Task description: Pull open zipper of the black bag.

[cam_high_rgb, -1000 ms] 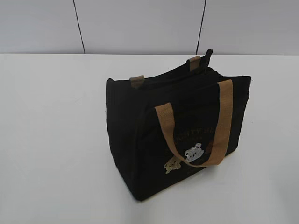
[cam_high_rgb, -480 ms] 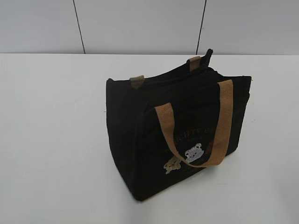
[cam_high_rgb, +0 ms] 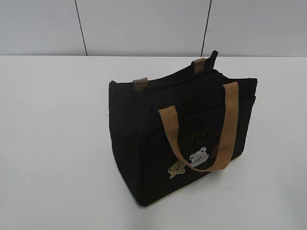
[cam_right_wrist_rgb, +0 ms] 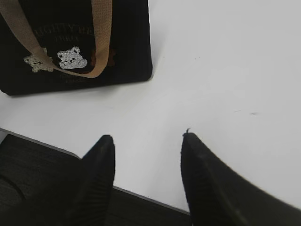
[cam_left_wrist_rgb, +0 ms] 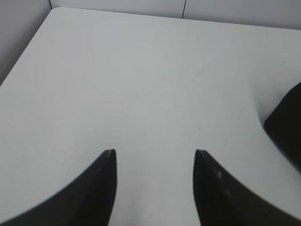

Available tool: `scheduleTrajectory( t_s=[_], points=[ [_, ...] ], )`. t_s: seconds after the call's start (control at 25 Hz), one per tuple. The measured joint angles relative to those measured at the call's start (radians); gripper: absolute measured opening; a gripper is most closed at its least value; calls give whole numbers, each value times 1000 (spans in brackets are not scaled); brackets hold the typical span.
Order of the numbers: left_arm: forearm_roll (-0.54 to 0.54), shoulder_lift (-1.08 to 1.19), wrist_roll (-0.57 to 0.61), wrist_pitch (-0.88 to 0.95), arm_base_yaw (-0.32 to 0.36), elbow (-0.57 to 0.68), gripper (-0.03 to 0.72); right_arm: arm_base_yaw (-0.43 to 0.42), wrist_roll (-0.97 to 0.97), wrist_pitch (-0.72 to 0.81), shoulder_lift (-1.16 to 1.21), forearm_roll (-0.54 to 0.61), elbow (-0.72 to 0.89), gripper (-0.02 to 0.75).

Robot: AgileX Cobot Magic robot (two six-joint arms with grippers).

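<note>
The black bag (cam_high_rgb: 182, 139) stands upright in the middle of the white table (cam_high_rgb: 53, 143), its tan handle hanging over the bear figures on its front. The zipper (cam_high_rgb: 192, 76) runs along its top edge; I cannot make out the pull tab. Neither arm shows in the exterior view. My left gripper (cam_left_wrist_rgb: 154, 151) hangs open over bare table, a corner of the black bag (cam_left_wrist_rgb: 287, 132) at its far right. My right gripper (cam_right_wrist_rgb: 146, 136) is open near the table's front edge, with the black bag (cam_right_wrist_rgb: 75, 47) ahead and to its left, well apart.
A grey panelled wall (cam_high_rgb: 144, 26) rises behind the table. The table's front edge (cam_right_wrist_rgb: 141, 195) runs under my right gripper, with dark floor beyond. In the left wrist view the table's left edge (cam_left_wrist_rgb: 23, 52) meets the wall.
</note>
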Motion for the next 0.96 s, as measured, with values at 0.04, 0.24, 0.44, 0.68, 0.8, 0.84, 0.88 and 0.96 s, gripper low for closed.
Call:
scheduleTrajectory(
  t_s=[0.04, 0.24, 0.44, 0.68, 0.8, 0.84, 0.88, 0.96],
  points=[
    [0, 0, 0, 0, 0, 0, 394, 0, 0, 0, 0, 0, 0, 352],
    [1, 0, 0, 0, 0, 0, 394, -50, 0, 0, 0, 0, 0, 352],
    [1, 0, 0, 0, 0, 0, 394, -183, 0, 0, 0, 0, 0, 351],
    [1, 0, 0, 0, 0, 0, 394, -217, 0, 0, 0, 0, 0, 351],
    [1, 0, 0, 0, 0, 0, 394, -217, 0, 0, 0, 0, 0, 351],
    [1, 0, 0, 0, 0, 0, 394, -217, 0, 0, 0, 0, 0, 351],
    [1, 0, 0, 0, 0, 0, 394, -217, 0, -1, 0, 0, 0, 351],
    [1, 0, 0, 0, 0, 0, 394, -217, 0, -1, 0, 0, 0, 351]
  ],
)
